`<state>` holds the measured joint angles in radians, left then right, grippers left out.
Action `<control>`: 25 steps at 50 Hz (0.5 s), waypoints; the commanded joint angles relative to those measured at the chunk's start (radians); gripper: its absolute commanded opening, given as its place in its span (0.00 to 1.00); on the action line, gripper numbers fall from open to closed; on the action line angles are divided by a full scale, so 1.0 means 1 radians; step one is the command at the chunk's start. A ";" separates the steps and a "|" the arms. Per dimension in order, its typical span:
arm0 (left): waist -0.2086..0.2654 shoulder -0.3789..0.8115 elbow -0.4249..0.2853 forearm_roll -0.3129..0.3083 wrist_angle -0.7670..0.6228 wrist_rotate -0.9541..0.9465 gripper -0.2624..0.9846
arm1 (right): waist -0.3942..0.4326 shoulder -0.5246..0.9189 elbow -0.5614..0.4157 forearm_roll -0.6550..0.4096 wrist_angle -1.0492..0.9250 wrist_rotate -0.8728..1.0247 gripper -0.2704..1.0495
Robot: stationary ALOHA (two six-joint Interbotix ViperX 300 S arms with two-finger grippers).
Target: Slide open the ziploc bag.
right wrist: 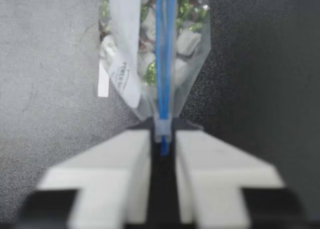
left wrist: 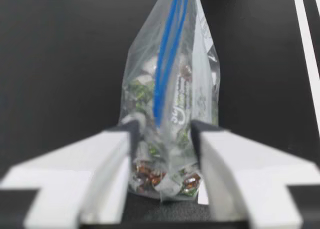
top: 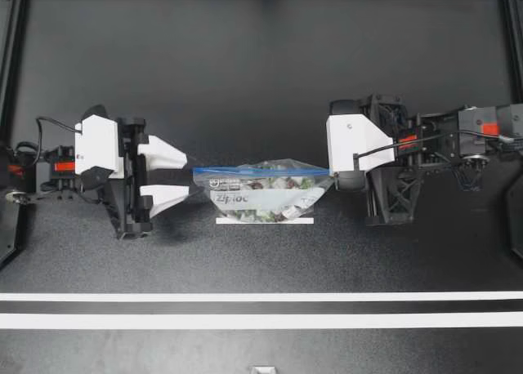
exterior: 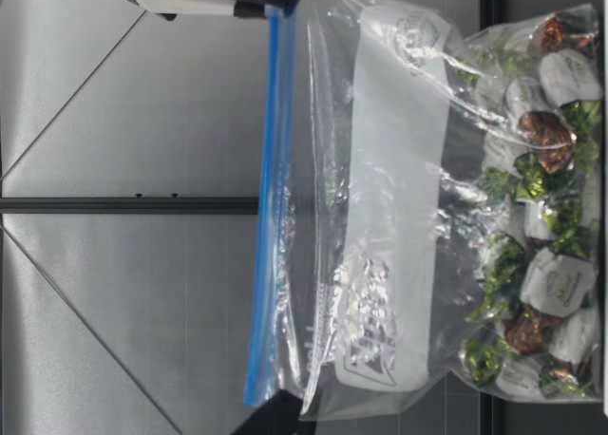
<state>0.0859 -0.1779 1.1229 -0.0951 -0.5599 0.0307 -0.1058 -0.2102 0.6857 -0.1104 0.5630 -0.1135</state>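
Note:
A clear zip bag (top: 261, 196) of wrapped candies stands upright mid-table, its blue zip strip (top: 261, 171) on top. My left gripper (top: 188, 175) is open at the bag's left end. In the left wrist view the bag (left wrist: 170, 89) end sits between the spread fingers (left wrist: 115, 154), neither pressing it. My right gripper (top: 333, 176) is at the zip's right end, hidden under its wrist. In the right wrist view the zip's end (right wrist: 163, 129) lies between narrowly parted fingers (right wrist: 135, 149), and the two zip tracks run slightly apart. The low view shows the zip (exterior: 271, 198) high above the candies (exterior: 541, 217).
A short white tape strip (top: 264, 220) lies on the black table just in front of the bag. Two long white lines (top: 261, 296) cross the table nearer the front. A black frame borders the table's back and sides.

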 commanded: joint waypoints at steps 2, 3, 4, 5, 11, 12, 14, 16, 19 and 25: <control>0.003 -0.023 -0.025 0.002 -0.009 0.000 0.52 | -0.009 -0.031 -0.002 0.002 -0.029 0.003 0.46; 0.003 -0.026 -0.025 0.003 -0.011 0.000 0.52 | -0.008 -0.032 0.002 0.002 -0.040 0.003 0.47; 0.003 -0.029 -0.026 0.002 -0.011 0.000 0.52 | -0.009 -0.034 0.005 0.002 -0.049 0.003 0.47; 0.003 -0.035 -0.026 0.003 -0.012 0.002 0.52 | -0.009 -0.035 0.006 0.002 -0.058 0.003 0.47; 0.003 -0.075 -0.025 0.005 -0.023 0.003 0.52 | -0.009 -0.057 0.032 0.002 -0.169 0.003 0.47; 0.003 -0.084 -0.025 0.009 -0.026 0.003 0.52 | -0.008 -0.061 0.038 0.002 -0.190 0.003 0.47; 0.003 -0.098 -0.023 0.017 -0.031 0.003 0.52 | -0.008 -0.072 0.055 0.002 -0.250 0.003 0.47; 0.003 -0.114 -0.023 0.021 -0.035 0.003 0.52 | -0.008 -0.080 0.071 0.002 -0.304 0.003 0.47; 0.003 -0.129 -0.026 0.026 -0.035 0.003 0.52 | -0.009 -0.097 0.103 0.002 -0.399 0.003 0.47; 0.003 -0.146 -0.032 0.026 -0.035 0.005 0.52 | -0.008 -0.132 0.176 0.002 -0.577 0.002 0.47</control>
<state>0.0859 -0.3022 1.1167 -0.0721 -0.5860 0.0337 -0.1074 -0.3022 0.8345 -0.1104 0.0951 -0.1120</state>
